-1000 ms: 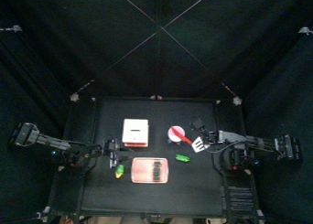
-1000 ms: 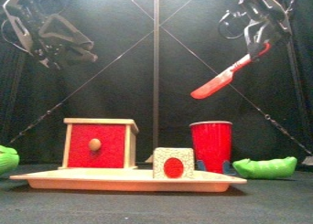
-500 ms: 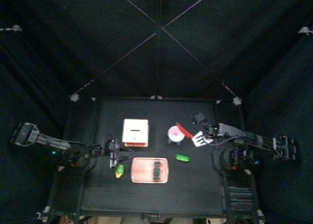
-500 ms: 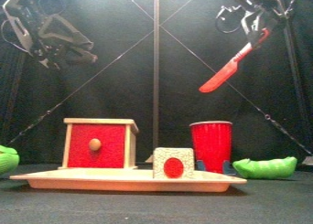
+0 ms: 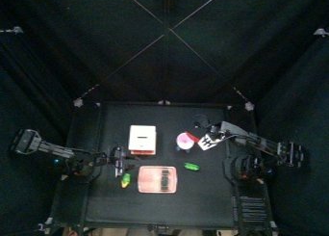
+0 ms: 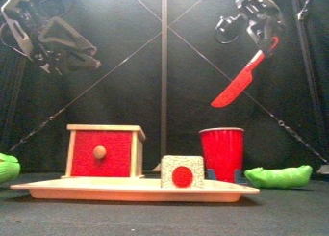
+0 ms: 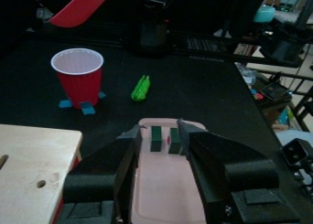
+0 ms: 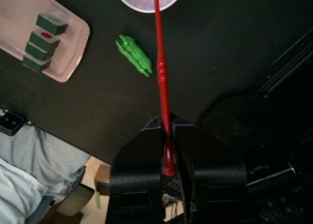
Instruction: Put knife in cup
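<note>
Above the cup point(image 6: 222, 153), right of centre, the knife point(image 6: 240, 81) is held tilted, clamped by the right gripper point(image 6: 264, 42). Left gripper point(image 7: 164, 145) is parked open at left. Risk: blade tip strikes the rim and tips the cup if lowered misaligned.

Red knife point(image 6: 240, 81), red cup point(image 6: 221, 153) with pale inside, green item point(image 8: 134, 55), salmon-pink tray point(image 6: 129, 191).
</note>
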Available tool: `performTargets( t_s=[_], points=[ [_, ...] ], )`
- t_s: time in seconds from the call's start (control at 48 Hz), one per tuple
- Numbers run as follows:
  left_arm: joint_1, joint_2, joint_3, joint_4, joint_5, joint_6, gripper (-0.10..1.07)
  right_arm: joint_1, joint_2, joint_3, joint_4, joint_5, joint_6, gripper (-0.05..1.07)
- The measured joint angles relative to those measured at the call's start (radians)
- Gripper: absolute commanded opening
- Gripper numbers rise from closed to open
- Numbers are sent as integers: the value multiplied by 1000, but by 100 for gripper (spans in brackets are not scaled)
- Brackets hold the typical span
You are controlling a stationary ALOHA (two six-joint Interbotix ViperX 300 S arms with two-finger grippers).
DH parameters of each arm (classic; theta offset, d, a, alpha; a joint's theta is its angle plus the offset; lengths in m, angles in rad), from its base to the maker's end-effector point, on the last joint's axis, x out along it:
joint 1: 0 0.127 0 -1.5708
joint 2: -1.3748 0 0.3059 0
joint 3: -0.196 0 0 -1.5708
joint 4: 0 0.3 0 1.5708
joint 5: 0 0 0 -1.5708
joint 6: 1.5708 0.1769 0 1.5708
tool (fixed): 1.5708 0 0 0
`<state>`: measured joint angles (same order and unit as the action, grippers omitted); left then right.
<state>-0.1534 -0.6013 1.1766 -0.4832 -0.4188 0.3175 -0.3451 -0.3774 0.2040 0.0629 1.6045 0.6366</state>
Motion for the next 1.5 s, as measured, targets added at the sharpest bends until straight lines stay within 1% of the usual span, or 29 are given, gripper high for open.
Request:
performTargets(
  t_s=[0.146, 0.271, 0.5, 0.625, 0.854, 1.083, 1.208, 1.5],
  points=[
    [0, 0, 0, 0, 0, 0, 77, -17, 25, 18, 35, 0, -55, 34],
    [0, 0, 0, 0, 0, 0, 77, -25, 44, 40, 41, 0, -87, 34],
    [0, 0, 8, 2, 0, 0, 77, -44, 63, 83, 40, -18, -97, 34],
    [0, 0, 8, 0, 0, 0, 77, -48, 71, 91, 43, -40, -117, 35],
    [0, 0, 8, 0, 0, 0, 77, -60, 114, 97, 41, -51, -167, 35],
    [0, 0, 14, 0, 0, 0, 77, -83, 146, 95, 40, -63, -179, 36],
    [0, 0, 14, 0, 0, 0, 77, -89, 156, 87, 38, -64, -181, 41],
    [0, 0, 14, 0, 0, 0, 77, -89, 175, 66, 18, -66, -179, 65]
  ],
)
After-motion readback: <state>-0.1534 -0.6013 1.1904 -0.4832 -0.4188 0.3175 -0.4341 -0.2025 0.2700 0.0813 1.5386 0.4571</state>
